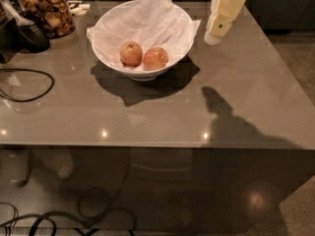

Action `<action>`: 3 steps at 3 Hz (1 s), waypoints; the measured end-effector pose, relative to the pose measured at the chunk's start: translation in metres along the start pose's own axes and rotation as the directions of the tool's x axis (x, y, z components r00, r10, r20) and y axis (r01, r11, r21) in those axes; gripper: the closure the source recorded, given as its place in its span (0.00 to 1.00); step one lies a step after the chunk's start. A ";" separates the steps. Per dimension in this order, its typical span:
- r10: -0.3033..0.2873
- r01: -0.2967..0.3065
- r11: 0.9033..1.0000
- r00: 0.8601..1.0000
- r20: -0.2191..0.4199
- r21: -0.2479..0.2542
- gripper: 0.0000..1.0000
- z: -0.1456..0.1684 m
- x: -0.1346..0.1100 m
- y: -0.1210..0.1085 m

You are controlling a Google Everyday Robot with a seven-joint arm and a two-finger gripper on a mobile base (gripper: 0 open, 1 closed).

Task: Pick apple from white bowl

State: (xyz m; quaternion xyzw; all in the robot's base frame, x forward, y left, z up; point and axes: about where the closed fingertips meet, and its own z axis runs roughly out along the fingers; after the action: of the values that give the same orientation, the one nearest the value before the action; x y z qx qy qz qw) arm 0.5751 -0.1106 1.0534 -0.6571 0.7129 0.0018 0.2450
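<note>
The white bowl (109, 62), lined with crumpled white paper, stands on the grey table toward the back middle. Two apples lie side by side in it. The redder, wider apple (155, 58) is on the right; the rounder, yellower apple (131, 53) is on the left. My gripper (217, 33), cream-coloured, hangs in the air at the upper right, just beyond the bowl's right rim and above table height. It holds nothing that I can see. Its shadow falls on the table to the right front.
A glass jar of snacks (48, 11) and a black object (30, 34) stand at the back left. A black cable loop (27, 85) lies on the table's left side. The table's front edge (147, 145) is near; more cables lie on the floor below.
</note>
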 end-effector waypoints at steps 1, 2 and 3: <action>-0.027 0.029 0.999 0.999 0.032 -0.041 0.00 0.036 -0.026 -0.031; -0.028 0.029 1.000 0.998 0.059 -0.004 0.00 0.039 -0.035 -0.046; -0.010 0.009 1.000 0.996 0.092 0.010 0.00 0.050 -0.040 -0.056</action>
State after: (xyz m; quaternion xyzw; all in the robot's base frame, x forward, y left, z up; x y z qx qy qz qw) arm 0.6457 -0.0651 1.0413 -0.6587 0.6976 0.0273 0.2806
